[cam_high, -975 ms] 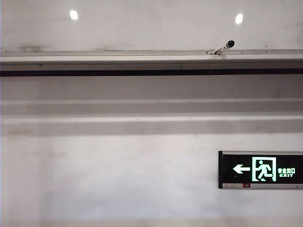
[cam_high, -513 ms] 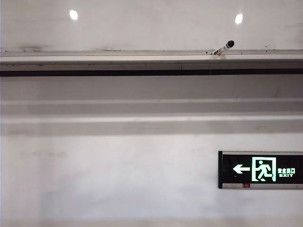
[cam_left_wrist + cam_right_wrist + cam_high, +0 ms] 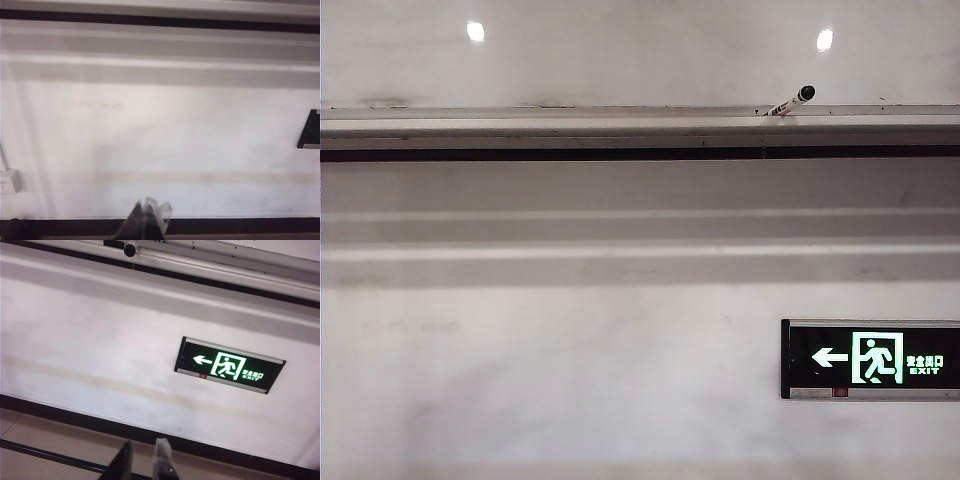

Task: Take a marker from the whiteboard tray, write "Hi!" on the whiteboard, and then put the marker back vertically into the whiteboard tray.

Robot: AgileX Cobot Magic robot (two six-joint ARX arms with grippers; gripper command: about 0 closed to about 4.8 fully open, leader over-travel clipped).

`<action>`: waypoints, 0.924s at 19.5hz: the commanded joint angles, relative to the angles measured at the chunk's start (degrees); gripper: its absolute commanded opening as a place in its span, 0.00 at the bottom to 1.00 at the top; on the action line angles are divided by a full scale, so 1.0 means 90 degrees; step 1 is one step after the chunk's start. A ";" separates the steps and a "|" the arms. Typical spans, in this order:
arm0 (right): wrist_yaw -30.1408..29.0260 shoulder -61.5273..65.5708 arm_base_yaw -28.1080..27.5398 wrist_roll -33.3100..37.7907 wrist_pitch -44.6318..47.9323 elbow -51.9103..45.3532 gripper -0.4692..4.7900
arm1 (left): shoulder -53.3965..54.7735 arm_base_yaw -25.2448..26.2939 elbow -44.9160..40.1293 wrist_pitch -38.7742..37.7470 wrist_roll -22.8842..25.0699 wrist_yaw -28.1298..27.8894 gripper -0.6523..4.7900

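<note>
The marker (image 3: 792,101) leans at a slant in the whiteboard tray (image 3: 570,122), black cap end up and to the right, against the glossy whiteboard (image 3: 640,60). In the right wrist view its dark round end (image 3: 130,248) pokes out over the tray (image 3: 225,262). My right gripper (image 3: 142,456) hangs far below the tray, near the floor, open by a narrow gap with nothing between its fingers. My left gripper (image 3: 148,216) is blurred, low against the wall, its fingers together and empty. Neither gripper shows in the exterior view.
A lit green exit sign (image 3: 870,358) is mounted on the matt wall below the tray, right of centre. Soft bands of light and shadow run under the tray. A white wall socket (image 3: 9,181) and a black skirting strip (image 3: 60,415) sit low down.
</note>
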 commanded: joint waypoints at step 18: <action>-0.0061 -0.0311 -0.1205 0.0454 0.3458 -0.2642 0.21 | -0.0005 0.0005 0.0005 0.0051 -0.0019 0.0002 0.11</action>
